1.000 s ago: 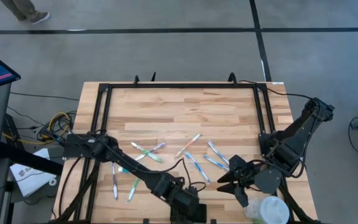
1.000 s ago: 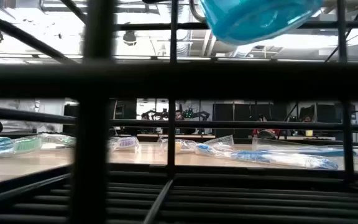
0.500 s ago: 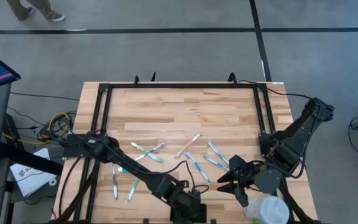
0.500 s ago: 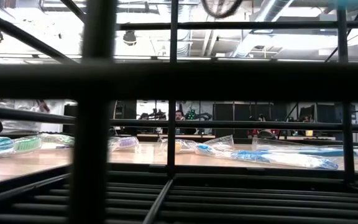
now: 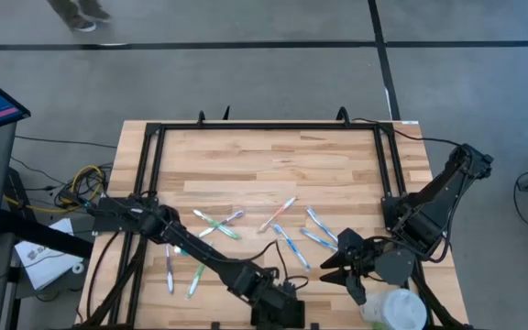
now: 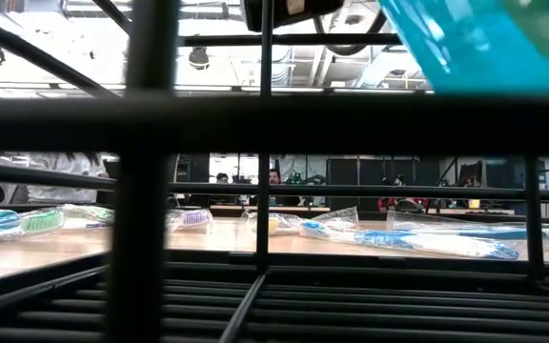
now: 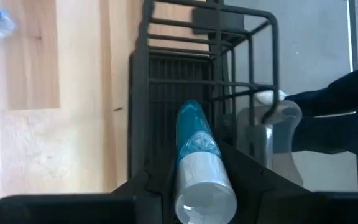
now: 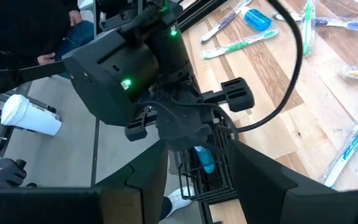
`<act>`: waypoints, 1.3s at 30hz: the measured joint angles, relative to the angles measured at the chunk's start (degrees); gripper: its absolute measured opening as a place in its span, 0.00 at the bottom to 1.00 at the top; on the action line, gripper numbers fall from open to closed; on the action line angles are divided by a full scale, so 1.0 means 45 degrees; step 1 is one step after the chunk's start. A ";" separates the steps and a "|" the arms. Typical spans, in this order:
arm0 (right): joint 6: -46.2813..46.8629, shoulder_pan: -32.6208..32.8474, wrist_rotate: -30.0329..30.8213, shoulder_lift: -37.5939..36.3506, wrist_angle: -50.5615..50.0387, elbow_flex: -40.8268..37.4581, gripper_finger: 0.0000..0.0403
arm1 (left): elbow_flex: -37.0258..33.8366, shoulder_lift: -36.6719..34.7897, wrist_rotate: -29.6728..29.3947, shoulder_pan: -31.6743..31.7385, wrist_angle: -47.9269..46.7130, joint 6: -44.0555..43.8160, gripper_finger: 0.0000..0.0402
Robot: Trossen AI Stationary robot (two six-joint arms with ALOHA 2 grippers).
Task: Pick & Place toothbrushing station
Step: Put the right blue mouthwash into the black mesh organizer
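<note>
Holding a small blue bottle with a white cap, likely mouthwash, base-down between its fingers, the left gripper hangs at the near edge of the table, directly over the toothbrushing station, a black wire rack that sits at that edge; my guess is the bottle is carried upright like this so it can drop straight into the rack's single open space, which the right wrist view also suggests, with the bottle's blue end just above the wire. Further right, toothbrushes lie scattered and partly overlapping across the middle of the table, some in clear wrappers, probably waiting their turn. Beyond them the right gripper waits near the front right corner with its fingers spread and nothing between them, just beside a white round container, kept clear so the left arm has room. Pale butcher-block planks make up the surface, framed by black rails; grey concrete floor with dark lines surrounds it, and the low view looks through the rack's bars into a workshop with seated people far behind
</note>
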 joint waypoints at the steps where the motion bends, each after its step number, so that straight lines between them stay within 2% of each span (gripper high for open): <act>1: 0.0006 0.0000 -0.0001 0.0000 0.0000 0.0000 0.40 | 0.0000 0.0000 -0.0026 0.0002 0.0003 0.0089 0.22; 18: 0.0029 -0.0019 0.0000 0.0000 0.0000 0.0000 0.40 | -0.0032 0.0000 -0.0613 -0.0120 -0.0027 0.1018 0.22; 39: -0.0005 -0.0097 0.0000 0.0000 0.0000 0.0000 0.40 | -0.0051 0.0000 -0.0609 -0.0226 -0.0172 0.1546 0.22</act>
